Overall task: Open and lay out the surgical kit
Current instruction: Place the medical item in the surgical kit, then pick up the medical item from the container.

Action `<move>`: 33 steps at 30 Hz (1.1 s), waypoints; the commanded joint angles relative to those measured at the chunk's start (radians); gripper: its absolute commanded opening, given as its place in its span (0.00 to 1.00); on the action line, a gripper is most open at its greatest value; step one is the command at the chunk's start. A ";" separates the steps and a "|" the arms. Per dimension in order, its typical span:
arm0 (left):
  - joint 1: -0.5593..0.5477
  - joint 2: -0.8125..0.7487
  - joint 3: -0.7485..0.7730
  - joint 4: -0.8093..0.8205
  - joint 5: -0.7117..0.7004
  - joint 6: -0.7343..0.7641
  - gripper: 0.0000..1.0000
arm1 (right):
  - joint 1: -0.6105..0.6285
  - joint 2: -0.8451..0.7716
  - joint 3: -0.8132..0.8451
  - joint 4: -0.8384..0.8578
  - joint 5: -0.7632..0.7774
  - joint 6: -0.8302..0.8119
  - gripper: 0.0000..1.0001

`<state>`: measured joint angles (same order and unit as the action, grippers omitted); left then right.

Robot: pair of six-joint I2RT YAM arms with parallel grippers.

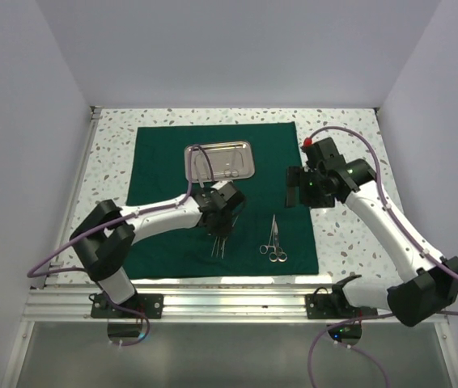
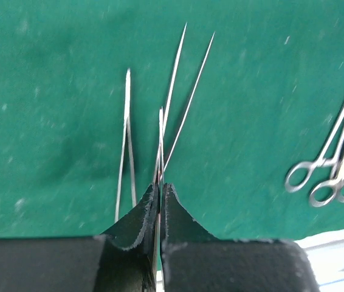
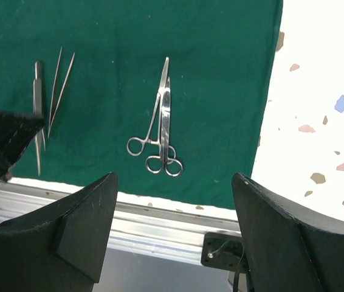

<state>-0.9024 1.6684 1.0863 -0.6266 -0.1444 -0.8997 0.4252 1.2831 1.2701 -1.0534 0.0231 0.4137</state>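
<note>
The dark green cloth (image 1: 164,162) lies spread flat on the table. The shiny steel tray (image 1: 249,147) sits on its far middle with a few thin items inside. My left gripper (image 1: 219,220) hovers low over the cloth's near part; in the left wrist view (image 2: 160,186) it is shut on a thin silver instrument (image 2: 160,137). Two pairs of tweezers lie on the cloth beside it. Ring-handled scissors (image 1: 273,241) lie to the right, also in the right wrist view (image 3: 161,121). My right gripper (image 1: 294,187) is open and empty above the cloth's right edge.
The speckled white tabletop (image 1: 350,234) shows right of the cloth. An aluminium rail (image 1: 229,301) runs along the near edge, also in the right wrist view (image 3: 160,225). White walls enclose the table on three sides.
</note>
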 commanded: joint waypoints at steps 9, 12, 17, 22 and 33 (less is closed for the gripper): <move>-0.024 0.093 0.064 0.104 -0.063 -0.061 0.22 | -0.002 -0.180 -0.101 -0.043 -0.006 0.023 0.80; -0.024 0.074 0.116 0.048 -0.090 -0.061 0.39 | -0.002 -0.218 -0.118 -0.053 0.003 0.031 0.81; -0.001 0.062 0.309 -0.091 -0.176 -0.001 0.55 | -0.002 -0.268 -0.175 -0.025 -0.006 0.040 0.81; 0.141 0.103 0.492 -0.140 -0.167 0.122 0.56 | -0.002 -0.295 -0.210 -0.017 -0.002 0.060 0.81; 0.465 0.393 0.849 -0.216 -0.132 0.358 0.54 | -0.003 -0.239 -0.258 0.056 0.040 0.155 0.81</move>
<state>-0.4507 2.0064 1.8523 -0.7849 -0.2829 -0.6323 0.4252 1.0115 1.0164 -1.0508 0.0357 0.5247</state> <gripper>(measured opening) 0.540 0.811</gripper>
